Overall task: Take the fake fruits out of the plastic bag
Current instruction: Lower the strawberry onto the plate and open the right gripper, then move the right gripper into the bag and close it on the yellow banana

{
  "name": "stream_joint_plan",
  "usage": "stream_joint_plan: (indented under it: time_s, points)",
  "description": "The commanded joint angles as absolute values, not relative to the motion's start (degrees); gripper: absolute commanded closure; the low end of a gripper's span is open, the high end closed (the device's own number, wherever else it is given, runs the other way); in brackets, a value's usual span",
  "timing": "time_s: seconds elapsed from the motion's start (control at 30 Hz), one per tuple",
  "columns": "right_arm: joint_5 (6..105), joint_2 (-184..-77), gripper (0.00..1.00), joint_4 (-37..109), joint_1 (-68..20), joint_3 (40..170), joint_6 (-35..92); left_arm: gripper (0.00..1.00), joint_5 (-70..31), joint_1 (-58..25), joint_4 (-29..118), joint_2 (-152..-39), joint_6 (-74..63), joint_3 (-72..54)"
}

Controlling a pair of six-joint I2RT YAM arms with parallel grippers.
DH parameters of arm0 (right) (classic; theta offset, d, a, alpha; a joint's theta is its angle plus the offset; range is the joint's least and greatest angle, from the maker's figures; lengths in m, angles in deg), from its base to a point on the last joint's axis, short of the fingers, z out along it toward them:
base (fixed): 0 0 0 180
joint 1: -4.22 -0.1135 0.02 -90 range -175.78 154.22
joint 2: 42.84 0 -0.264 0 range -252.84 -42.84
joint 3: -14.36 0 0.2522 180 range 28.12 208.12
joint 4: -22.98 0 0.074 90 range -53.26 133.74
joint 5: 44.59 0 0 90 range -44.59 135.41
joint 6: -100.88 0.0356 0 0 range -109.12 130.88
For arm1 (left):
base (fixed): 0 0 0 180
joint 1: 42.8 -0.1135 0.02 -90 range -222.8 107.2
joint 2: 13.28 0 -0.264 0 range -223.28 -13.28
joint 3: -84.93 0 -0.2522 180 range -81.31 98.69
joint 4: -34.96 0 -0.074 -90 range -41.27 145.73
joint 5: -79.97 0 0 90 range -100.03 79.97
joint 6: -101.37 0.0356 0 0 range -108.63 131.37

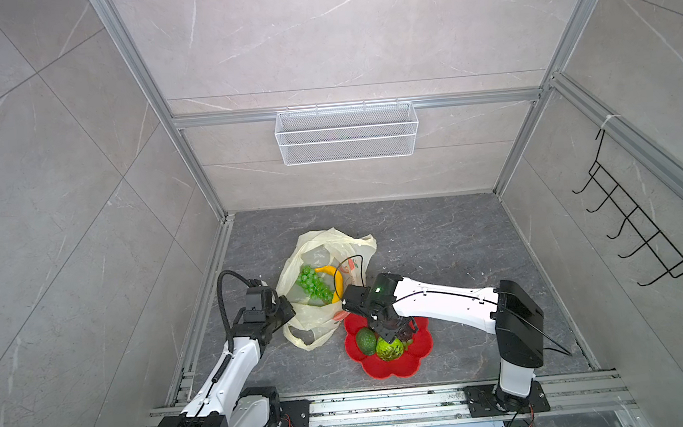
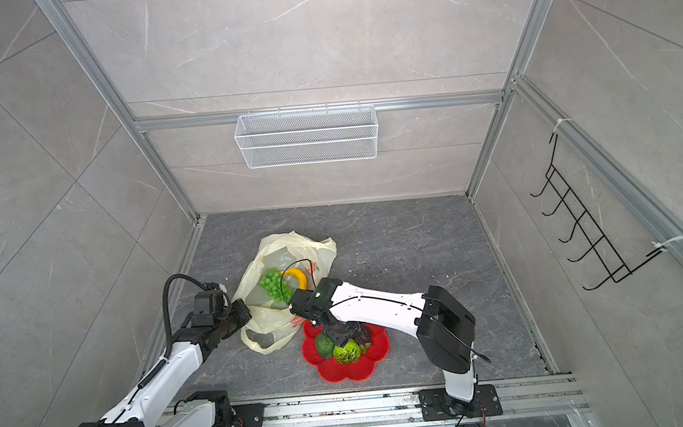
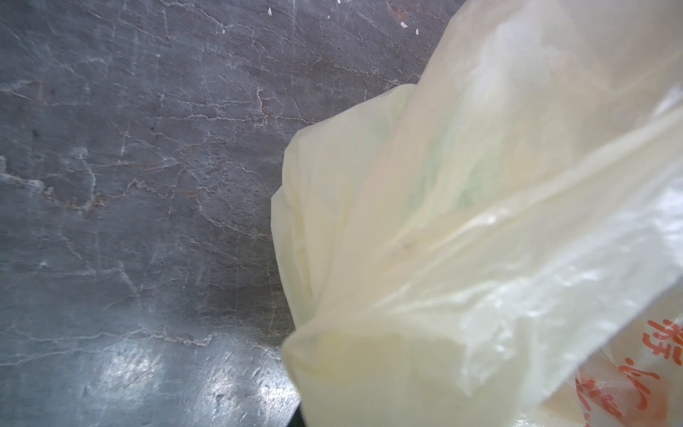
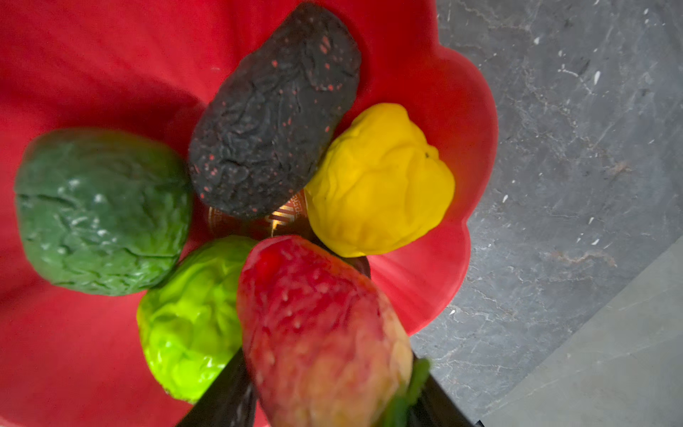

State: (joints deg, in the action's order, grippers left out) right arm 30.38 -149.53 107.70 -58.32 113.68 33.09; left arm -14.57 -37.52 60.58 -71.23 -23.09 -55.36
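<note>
- Three pale stone-look walls (image 1: 338,35) in an aluminium frame (image 1: 356,108) box me in. A white wire basket (image 1: 346,133) hangs on the back wall and a black hook rack (image 1: 641,232) on the right one, both well apart from the work.
- Under everything lies the dark grey veined desk (image 1: 459,247), which shows glare in the left wrist view.
- My right arm reaches across the red flower-shaped plate (image 1: 389,367) and hides much of it in both top views. The arm's black cable (image 1: 351,257) loops over the bag's mouth.
- The plastic bag (image 1: 321,241) lies on the desk just beside the plate, on its left. Its long axis runs front to back, with a loop handle toward my bases and the mouth gaping upward.
- My left end effector (image 1: 287,310) is clamped on the bag's left rim, and the plastic bunches toward it in the left wrist view.
- Inside the bag, the grape bunch (image 1: 314,285) lies lengthwise along it. The banana (image 1: 329,270) just beside it curves from back-left to front-right, its near end hidden behind my right wrist.
- On the plate sit the green avocado (image 4: 101,210), dark piece (image 4: 275,111), lemon (image 4: 380,181) and knobbly ball (image 4: 188,325), crowded together.
- My right end effector (image 4: 329,369) grips the strawberry (image 4: 318,314) just above them, one finger on each side. The strawberry's long axis runs along the fingers, with the leafy end toward my wrist.
</note>
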Motion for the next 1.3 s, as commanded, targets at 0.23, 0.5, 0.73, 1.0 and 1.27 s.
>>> stream_joint_plan:
  time_s: [0.23, 0.5, 0.73, 1.0, 1.27]
  points:
    - [31.88, -152.91, 0.42, 109.19, -59.17, 116.42, 31.8, 0.94, -13.99, -37.31, 58.98, -70.54, -21.76, -55.43]
    - [31.43, -154.26, 0.37, 109.18, -59.41, 117.06, 31.77, 0.94, -13.91, -37.35, 58.94, -70.4, -21.77, -55.38]
    - [31.08, -153.85, 0.34, 108.85, -59.58, 117.18, 32.15, 0.93, -13.86, -37.35, 59.01, -70.34, -21.76, -55.43]
    - [29.63, -151.46, 0.34, 111.14, -59.76, 119.88, 33.32, 0.94, -14.09, -37.35, 58.76, -70.23, -21.76, -55.49]
    - [25.71, -149.21, 0.34, 109.73, -59.7, 129.6, 37.61, 0.95, -14.27, -37.35, 58.33, -69.6, -21.5, -55.88]
